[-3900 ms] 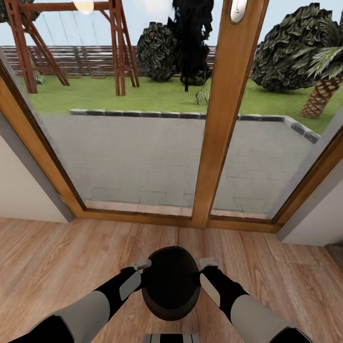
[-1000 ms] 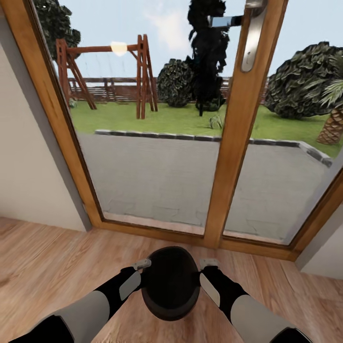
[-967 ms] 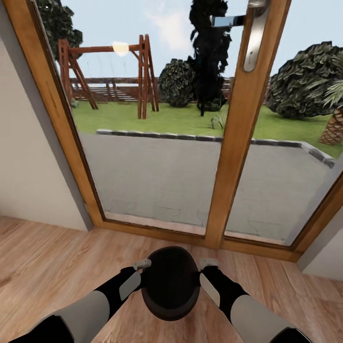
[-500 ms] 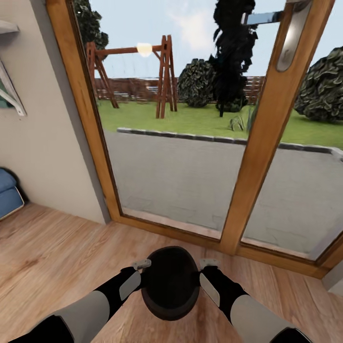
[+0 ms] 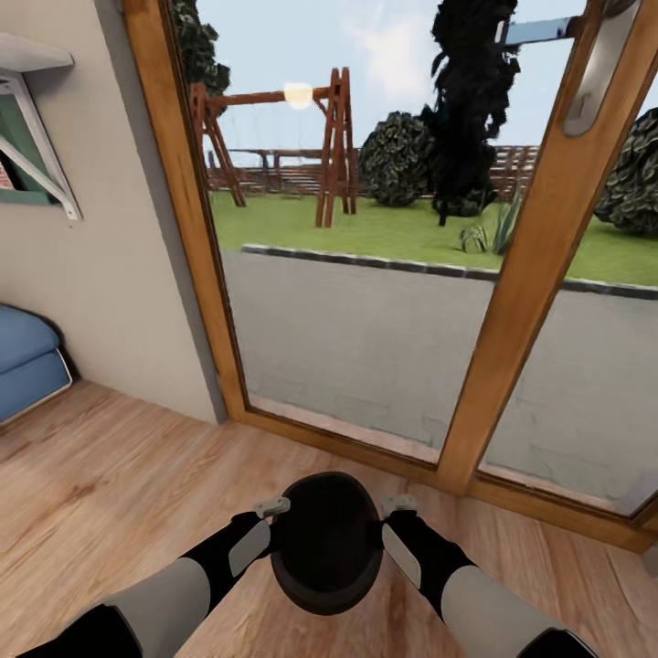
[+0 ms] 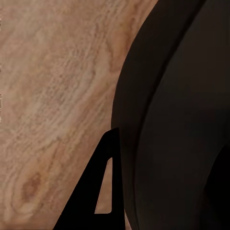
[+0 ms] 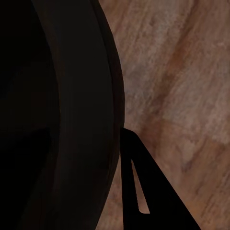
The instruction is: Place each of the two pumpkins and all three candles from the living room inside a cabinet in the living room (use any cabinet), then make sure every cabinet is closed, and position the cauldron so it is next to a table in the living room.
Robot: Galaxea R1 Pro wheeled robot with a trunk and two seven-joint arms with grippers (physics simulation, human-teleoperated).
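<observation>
cauldron [image 5: 327, 539]: held above wood floor [image 5: 110, 475], before glass door [image 5: 366, 302]
left tool [image 5: 272, 505]: pinching cauldron rim
right tool [image 5: 398, 503]: pinching opposite rim

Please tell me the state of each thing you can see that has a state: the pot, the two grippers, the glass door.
Cauldron: held off the floor between both grippers, mouth up.
Left gripper: against the cauldron's side.
Right gripper: against the opposite side.
Glass door: closed.
</observation>
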